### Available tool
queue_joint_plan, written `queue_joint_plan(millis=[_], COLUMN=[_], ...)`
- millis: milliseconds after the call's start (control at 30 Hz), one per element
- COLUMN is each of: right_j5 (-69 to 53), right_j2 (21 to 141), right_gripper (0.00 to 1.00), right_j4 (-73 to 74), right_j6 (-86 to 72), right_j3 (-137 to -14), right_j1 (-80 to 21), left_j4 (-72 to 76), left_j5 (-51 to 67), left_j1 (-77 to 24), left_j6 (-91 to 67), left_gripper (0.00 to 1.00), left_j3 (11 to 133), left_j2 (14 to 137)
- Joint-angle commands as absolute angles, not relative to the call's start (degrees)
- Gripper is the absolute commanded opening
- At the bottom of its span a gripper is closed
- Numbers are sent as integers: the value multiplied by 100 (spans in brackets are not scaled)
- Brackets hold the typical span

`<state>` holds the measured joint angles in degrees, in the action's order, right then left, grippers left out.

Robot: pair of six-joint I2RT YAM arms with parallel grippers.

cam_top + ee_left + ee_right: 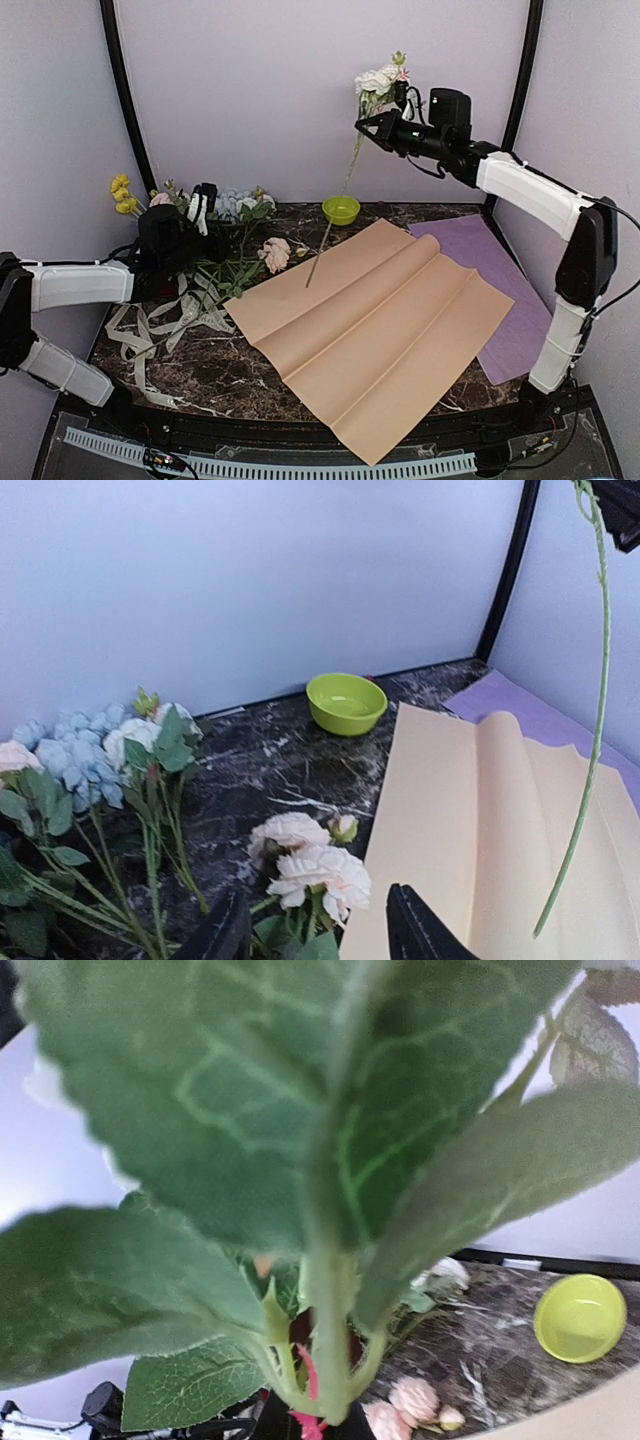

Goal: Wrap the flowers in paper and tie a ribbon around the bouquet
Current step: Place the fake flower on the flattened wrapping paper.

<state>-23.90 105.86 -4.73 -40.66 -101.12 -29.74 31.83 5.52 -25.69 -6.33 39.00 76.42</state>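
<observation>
High at the back right, my right gripper [365, 123] is shut on a long-stemmed flower with white blooms [378, 78]. Its thin green stem [590, 730] hangs down over the peach paper [370, 320]. Broad green leaves [250, 1110] fill the right wrist view and hide the fingers. My left gripper [315, 935] stands open well above the table, to the left of a pale pink rose [312, 868], holding nothing. Beside it lie the other flowers [235, 215], blue, yellow and white. The cream ribbon [160, 335] lies tangled at the table's left. No bouquet is in view.
A small lime-green bowl [341, 209] sits at the back, beyond the paper's far corner. A flat purple sheet [505, 300] lies on the right, partly under the peach paper. Black frame posts stand at both back corners.
</observation>
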Motion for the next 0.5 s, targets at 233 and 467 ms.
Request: queue_joint_plan(millis=[233, 467], right_j5=[-1756, -1503], right_j2=[9526, 9464], right_gripper=[0, 0], right_j4=[2624, 2493], right_j6=[-3164, -3103], right_j3=[-7359, -6169], right_j1=[-2490, -1958], left_j4=[1906, 1258], left_j5=[1160, 734], left_j1=[-3337, -3708], left_j6=[-143, 193], left_gripper=[48, 49], left_j3=[5184, 6025], left_j2=[9332, 10686])
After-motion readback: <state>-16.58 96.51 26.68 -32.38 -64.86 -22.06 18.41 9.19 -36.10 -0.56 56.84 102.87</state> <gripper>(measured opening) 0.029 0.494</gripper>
